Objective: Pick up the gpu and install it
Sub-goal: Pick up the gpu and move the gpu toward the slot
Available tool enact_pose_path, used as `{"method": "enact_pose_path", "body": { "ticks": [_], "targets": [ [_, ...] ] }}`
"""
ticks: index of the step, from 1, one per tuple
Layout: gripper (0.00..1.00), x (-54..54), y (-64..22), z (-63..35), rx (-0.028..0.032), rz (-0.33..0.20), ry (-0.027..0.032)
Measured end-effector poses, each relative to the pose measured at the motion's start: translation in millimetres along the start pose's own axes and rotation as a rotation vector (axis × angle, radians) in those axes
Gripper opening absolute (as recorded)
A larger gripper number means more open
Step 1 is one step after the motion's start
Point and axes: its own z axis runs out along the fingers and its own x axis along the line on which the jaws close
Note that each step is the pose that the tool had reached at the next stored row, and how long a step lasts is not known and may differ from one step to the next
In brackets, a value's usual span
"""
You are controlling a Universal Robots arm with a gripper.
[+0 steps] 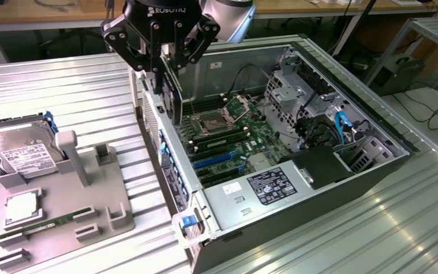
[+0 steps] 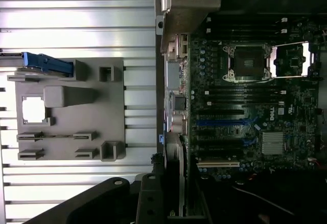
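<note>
Now the black two-finger gripper [image 1: 164,69] is clamped narrowly on the thin dark gpu card [image 1: 175,105] with its silvery bracket, holding it upright above the open black computer case [image 1: 318,222]. That's pickup done: 1 step left, seating it on the green motherboard [image 1: 242,142].

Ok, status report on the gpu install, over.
Pincer shut on gpu. Card upright over open computer case, near its rear wall, not yet seated. Expansion slots look unobstructed.

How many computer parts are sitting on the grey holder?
3: a hard drive standing at one end, a square silver chip in the middle, a green memory stick near the other end.
</note>
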Motion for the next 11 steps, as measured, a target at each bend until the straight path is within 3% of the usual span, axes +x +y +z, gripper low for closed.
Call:
{"method": "enact_pose_path", "body": {
  "ticks": [11],
  "targets": [
    [0.27,-11.4,0.1,0.2,0.0,0.0,0.0]
  ]
}}
